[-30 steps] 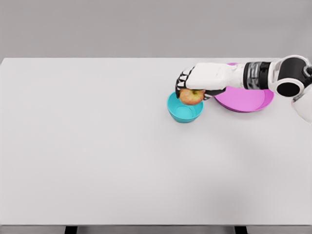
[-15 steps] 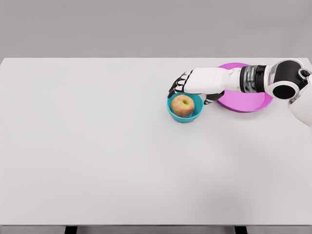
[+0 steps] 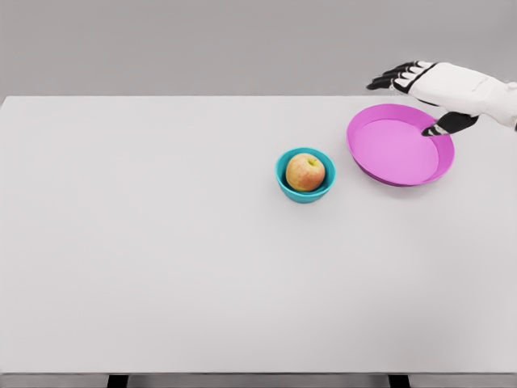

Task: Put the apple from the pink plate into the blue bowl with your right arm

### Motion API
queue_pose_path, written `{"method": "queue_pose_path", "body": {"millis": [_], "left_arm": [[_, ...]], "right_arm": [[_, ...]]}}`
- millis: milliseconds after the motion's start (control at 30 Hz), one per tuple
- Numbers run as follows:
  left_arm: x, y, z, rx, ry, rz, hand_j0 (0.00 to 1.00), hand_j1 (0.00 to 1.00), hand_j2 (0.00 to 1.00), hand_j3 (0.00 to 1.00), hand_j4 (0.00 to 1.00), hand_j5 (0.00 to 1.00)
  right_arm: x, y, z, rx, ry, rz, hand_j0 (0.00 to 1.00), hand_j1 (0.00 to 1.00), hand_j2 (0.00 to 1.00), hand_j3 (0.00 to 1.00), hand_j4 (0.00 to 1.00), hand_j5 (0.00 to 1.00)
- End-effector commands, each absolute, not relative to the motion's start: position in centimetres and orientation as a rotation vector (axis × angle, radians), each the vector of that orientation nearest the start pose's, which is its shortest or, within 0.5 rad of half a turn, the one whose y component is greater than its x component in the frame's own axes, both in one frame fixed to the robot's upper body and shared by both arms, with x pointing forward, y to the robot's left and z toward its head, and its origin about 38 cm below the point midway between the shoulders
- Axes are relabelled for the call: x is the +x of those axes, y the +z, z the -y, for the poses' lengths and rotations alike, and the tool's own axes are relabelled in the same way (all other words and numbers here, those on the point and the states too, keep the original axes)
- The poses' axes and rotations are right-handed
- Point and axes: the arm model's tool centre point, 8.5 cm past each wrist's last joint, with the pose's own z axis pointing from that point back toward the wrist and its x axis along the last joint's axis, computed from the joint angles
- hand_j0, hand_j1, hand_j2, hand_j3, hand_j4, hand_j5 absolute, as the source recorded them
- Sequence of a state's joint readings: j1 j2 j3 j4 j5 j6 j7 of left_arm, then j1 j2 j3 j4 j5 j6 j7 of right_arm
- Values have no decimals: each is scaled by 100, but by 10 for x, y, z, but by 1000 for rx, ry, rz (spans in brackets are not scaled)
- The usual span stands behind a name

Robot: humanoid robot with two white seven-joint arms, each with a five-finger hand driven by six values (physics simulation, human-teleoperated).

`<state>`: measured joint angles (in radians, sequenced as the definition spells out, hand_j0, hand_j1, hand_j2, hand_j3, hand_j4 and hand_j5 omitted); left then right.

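Inside the blue bowl (image 3: 305, 175) sits the apple (image 3: 305, 172); beside it lies the pink plate (image 3: 400, 145), and above hovers the right robot hand (image 3: 424, 87), fingers spread, holding nothing.

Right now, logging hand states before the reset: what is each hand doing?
Right hand: open, holding nothing, above the far edge of the pink plate.
Left hand: not in view.

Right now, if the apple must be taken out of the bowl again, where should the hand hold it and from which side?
Come from above. The apple sits low in the bowl, whose rim surrounds its sides, so only the upper half is free. Probably best to close the fingers around that rounded upper part. The right hand is open, off beyond the plate.
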<state>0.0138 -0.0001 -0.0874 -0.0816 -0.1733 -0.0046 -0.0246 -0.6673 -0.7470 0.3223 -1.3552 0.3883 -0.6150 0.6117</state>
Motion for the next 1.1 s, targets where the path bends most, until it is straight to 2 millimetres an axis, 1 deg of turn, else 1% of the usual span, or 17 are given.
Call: {"method": "queue_pose_path", "body": {"millis": [0, 33, 67, 100, 200, 300, 433, 533, 600, 633, 700, 733, 767, 800, 1067], "left_arm": [[20, -263, -267, 63, -264, 58, 100, 100, 100, 100, 100, 100], [19, -263, -267, 63, -264, 56, 100, 100, 100, 100, 100, 100], [20, -263, -267, 62, -264, 57, 100, 100, 100, 100, 100, 100], [20, -263, -267, 63, -264, 58, 100, 100, 100, 100, 100, 100], [20, -263, -267, 63, -264, 58, 100, 100, 100, 100, 100, 100], [20, -263, -267, 63, -264, 58, 100, 100, 100, 100, 100, 100], [20, -263, -267, 63, -264, 58, 100, 100, 100, 100, 100, 100], [23, -263, -265, 49, -263, 71, 100, 100, 100, 100, 100, 100], [21, -263, -266, 54, -259, 63, 100, 100, 100, 100, 100, 100], [23, -263, -266, 56, -262, 71, 100, 100, 100, 100, 100, 100], [55, -261, -265, 59, -270, 126, 100, 100, 100, 100, 100, 100], [57, -261, -265, 58, -268, 130, 100, 100, 100, 100, 100, 100], [42, -262, -266, 57, -269, 99, 100, 100, 100, 100, 100, 100], [37, -263, -266, 55, -267, 93, 100, 100, 100, 100, 100, 100], [33, -263, -266, 56, -269, 79, 100, 100, 100, 100, 100, 100]], "right_arm": [[459, 324, 390, -728, 1730, 1584, 100, 100, 100, 100, 100, 100], [455, 331, 400, -756, 1676, 1615, 100, 100, 100, 100, 100, 100], [452, 328, 405, -760, 1628, 1642, 100, 100, 100, 100, 100, 100], [450, 321, 406, -746, 1588, 1663, 100, 100, 100, 100, 100, 100], [447, 292, 408, -690, 1575, 1624, 100, 100, 100, 100, 100, 100], [447, 279, 406, -663, 1565, 1613, 100, 100, 100, 100, 100, 100], [447, 278, 408, -663, 1565, 1605, 100, 100, 100, 100, 100, 100], [448, 274, 414, -662, 1552, 1587, 100, 100, 100, 100, 100, 100], [448, 274, 414, -662, 1552, 1587, 100, 100, 100, 100, 100, 100], [448, 274, 414, -662, 1552, 1587, 100, 100, 100, 100, 100, 100], [448, 275, 415, -666, 1552, 1587, 100, 100, 100, 100, 100, 100], [448, 275, 415, -666, 1552, 1587, 100, 100, 100, 100, 100, 100], [448, 274, 415, -663, 1553, 1585, 100, 100, 100, 100, 100, 100], [448, 274, 415, -663, 1550, 1586, 100, 100, 100, 100, 100, 100], [449, 274, 416, -664, 1547, 1581, 100, 100, 100, 100, 100, 100]]}}
